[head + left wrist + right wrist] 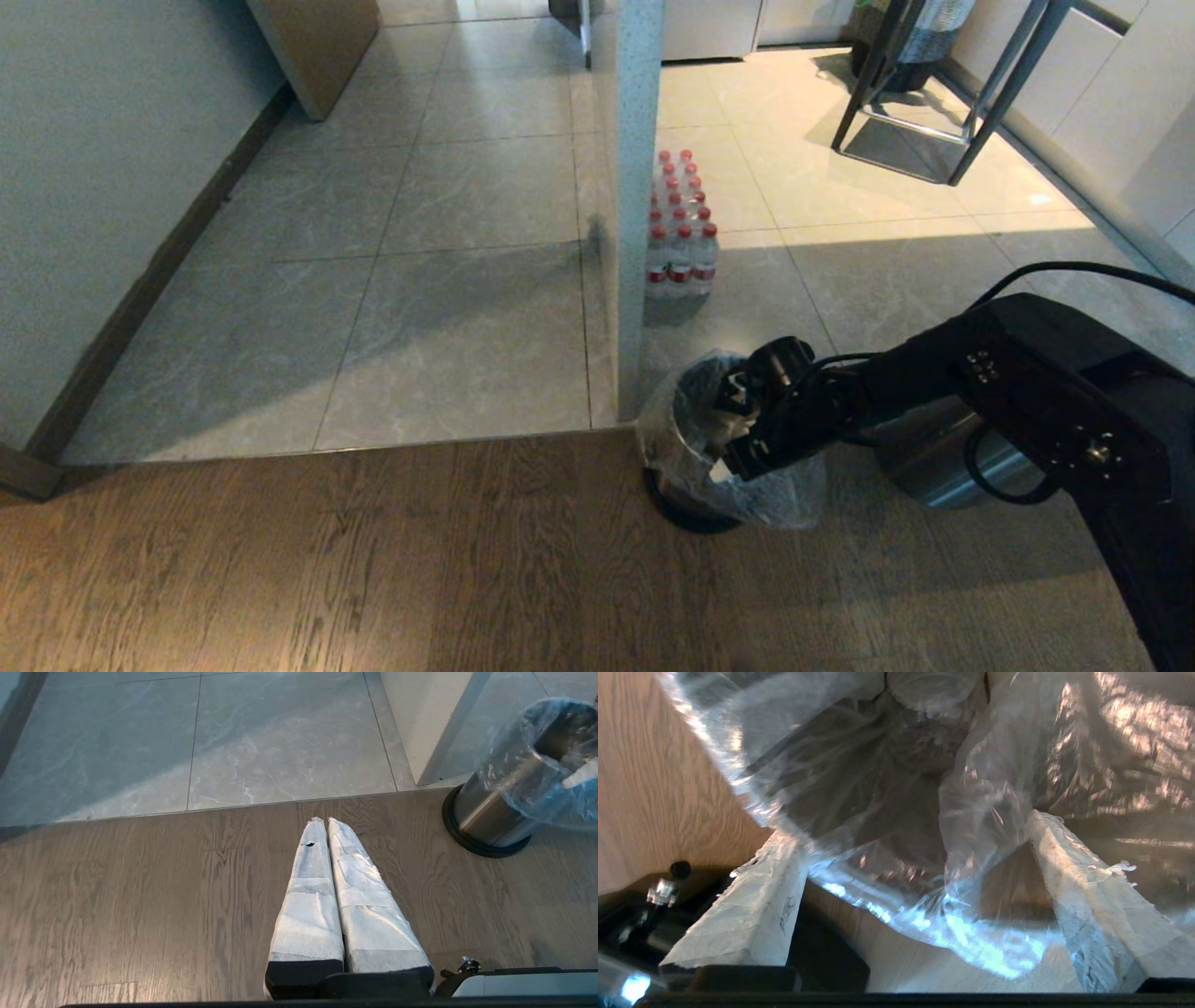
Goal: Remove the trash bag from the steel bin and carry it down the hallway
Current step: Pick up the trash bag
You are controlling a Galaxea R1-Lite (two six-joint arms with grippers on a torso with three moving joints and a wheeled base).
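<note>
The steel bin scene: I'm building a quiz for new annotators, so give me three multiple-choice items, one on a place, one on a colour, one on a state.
1. Where does the steel bin stand?
A. on the wood floor, by the edge of the grey tiles
B. under the metal chair frame
C. against the left wall

2. What colour are the caps in the bottle pack?
A. blue
B. red
C. green

3. How does the right gripper stand at the trash bag?
A. shut, away from the bag
B. holding a bottle
C. fingers spread, bag plastic between them

Answers: 1 A, its black base sits on planks just short of the tiles. 2 B, red tops show in the head view. 3 C, the right wrist view shows wide-apart fingers with film between.
</note>
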